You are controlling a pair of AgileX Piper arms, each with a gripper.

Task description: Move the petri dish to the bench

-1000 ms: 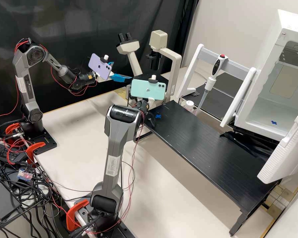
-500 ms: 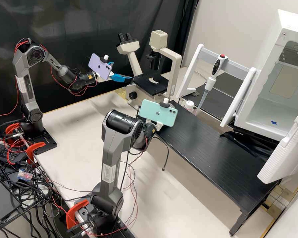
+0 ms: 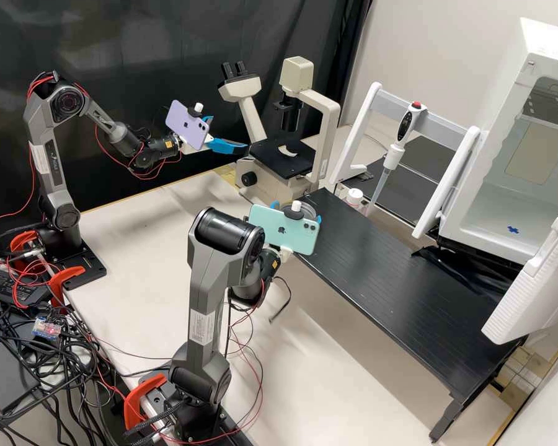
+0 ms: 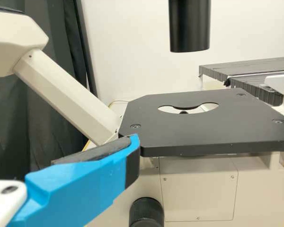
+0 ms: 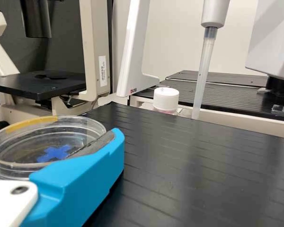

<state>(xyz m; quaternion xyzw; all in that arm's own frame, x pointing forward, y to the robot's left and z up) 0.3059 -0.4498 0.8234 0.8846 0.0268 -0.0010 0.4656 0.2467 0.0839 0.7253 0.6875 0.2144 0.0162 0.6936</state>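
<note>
Petri dish (image 5: 42, 139): we see it at the lower left of the right wrist view, level, over the blue mark (image 5: 54, 153) that shows through its clear floor; whether it sits fully on the bench (image 5: 194, 161) or just above, we cannot tell.
Handling: we judge it light and stiff, its thin wall slippery and apt to crack under a hard squeeze.
Hold: we would take it by opposite sides of the wall, keeping it level and off the yellow strip (image 5: 33, 124) along the rim.
Right gripper (image 5: 60, 131): its fingers stand about a dish's width apart and seem to pinch the wall from both sides; we see one dark pad against it, left of the lower centre.
Bench: it spans the centre and lower right of that view; we judge the placing nearly done, and an even release comes next, since one finger dragging could pull the dish askew.
Bottle (image 5: 166, 100): it stands behind the bench's far edge, upper centre, with the pipette (image 5: 206, 66) beside it.
Left gripper (image 3: 229, 132): at the upper left of the high view, its fingers are spread with nothing between them, near the microscope (image 3: 279, 176).
</note>
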